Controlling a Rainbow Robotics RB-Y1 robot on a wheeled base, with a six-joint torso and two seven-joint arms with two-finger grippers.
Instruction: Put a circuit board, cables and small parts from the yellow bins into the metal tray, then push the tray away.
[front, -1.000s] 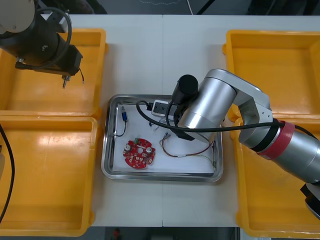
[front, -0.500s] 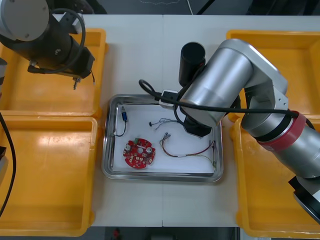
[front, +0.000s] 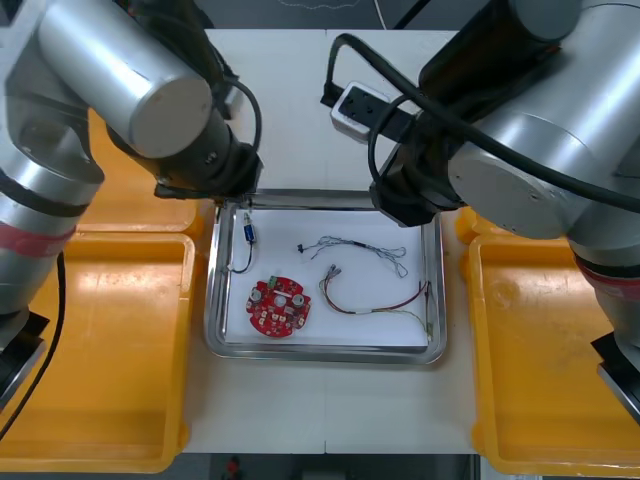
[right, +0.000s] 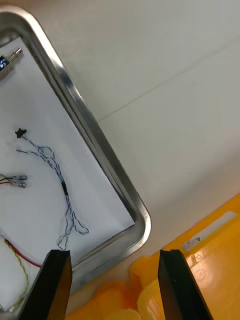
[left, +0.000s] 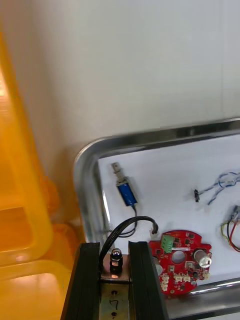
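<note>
The left gripper (left: 115, 246) hangs low over the left side of the metal tray (front: 320, 352). Its two black fingers (left: 88, 280) pinch a small metal part (left: 115, 272) between them. Right by the tips of those fingers is the loop of a black cable (left: 125, 227), and that cable has a little blue piece (left: 127, 192) on it. The round red circuit board (front: 280, 308) lies flat on the white floor of the tray, just beside the black cable. A twisted blue and white cable (front: 357, 247) lies more to the right, and a red and yellow cable (front: 375, 302) curls below it. The right gripper (right: 115, 282) is up over a corner of the tray on the right side. Its fingers (right: 54, 285) are spread wide and hold nothing. Under them I can see the shiny rim of the tray and the edge of a yellow bin (right: 210, 260). More yellow bins (front: 100, 350) sit on the light table (front: 290, 100) at both sides of the tray
</note>
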